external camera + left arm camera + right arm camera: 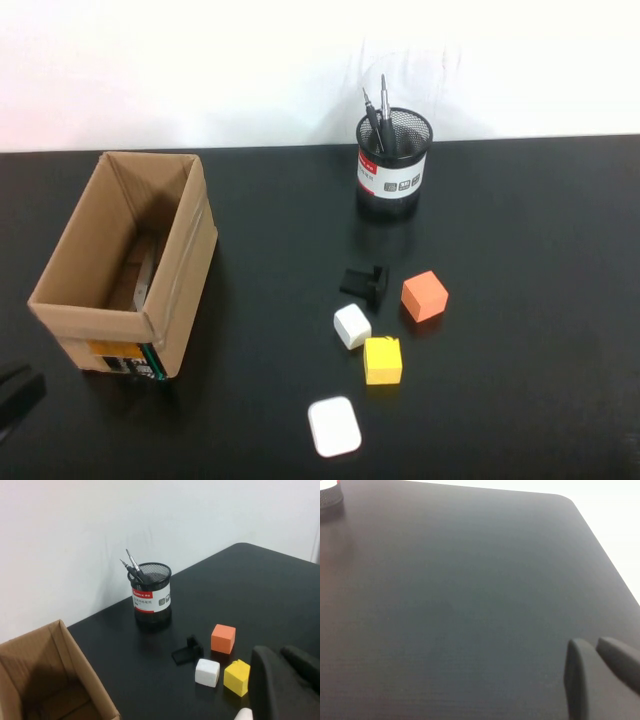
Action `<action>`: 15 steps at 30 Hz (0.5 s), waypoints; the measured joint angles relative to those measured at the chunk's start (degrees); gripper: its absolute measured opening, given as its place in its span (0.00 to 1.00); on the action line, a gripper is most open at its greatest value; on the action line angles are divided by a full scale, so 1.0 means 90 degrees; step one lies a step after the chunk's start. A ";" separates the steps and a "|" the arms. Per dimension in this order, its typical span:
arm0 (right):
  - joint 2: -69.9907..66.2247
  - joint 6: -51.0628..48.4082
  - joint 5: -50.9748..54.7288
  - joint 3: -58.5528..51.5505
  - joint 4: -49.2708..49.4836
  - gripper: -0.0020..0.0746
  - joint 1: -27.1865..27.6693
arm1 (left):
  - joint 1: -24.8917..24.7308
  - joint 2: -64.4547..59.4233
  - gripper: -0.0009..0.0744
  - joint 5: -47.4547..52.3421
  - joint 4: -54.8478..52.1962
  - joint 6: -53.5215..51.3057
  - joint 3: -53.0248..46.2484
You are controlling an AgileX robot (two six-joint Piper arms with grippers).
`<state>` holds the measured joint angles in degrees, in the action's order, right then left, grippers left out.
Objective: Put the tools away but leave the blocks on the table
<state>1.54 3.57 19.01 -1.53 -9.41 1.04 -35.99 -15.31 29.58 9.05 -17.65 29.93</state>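
The left gripper [15,395] is raised high above the near left edge of the table [520,250], just in front of the cardboard box [125,265]; its fingers [272,680] lie close together with nothing between them. The right gripper [600,672] hovers over bare tabletop, outside the high view, its fingers [577,675] likewise nearly together and empty. Two thin screwdrivers [376,120] stand tip-up in the black mesh pen holder [393,165] at the far centre of the table. Whatever lies inside the box is in shadow and cannot be identified. The blocks rest near the table centre: the orange cube [425,296], the white cube [352,326] and the yellow cube [382,361], close together but apart. A small black T-shaped piece [365,283] lies just beyond the white cube, and a flat white rounded case [334,427] lies nearest the robot.
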 joint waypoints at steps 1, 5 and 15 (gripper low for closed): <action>0.0000 0.0000 0.0000 0.0000 0.0000 0.02 0.0000 | 0.0000 0.0000 0.01 0.0000 0.0000 0.0000 0.0000; 0.0000 0.0000 0.0000 0.0000 0.0000 0.02 0.0000 | 0.0000 0.0000 0.01 0.0000 0.0000 0.0000 0.0000; 0.0000 0.0000 0.0000 0.0000 0.0000 0.02 0.0000 | 0.0000 0.0029 0.01 -0.1289 -0.0076 0.0010 -0.0960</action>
<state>1.54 3.57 19.01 -1.53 -9.41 1.04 -35.99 -15.05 17.97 8.37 -17.56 21.29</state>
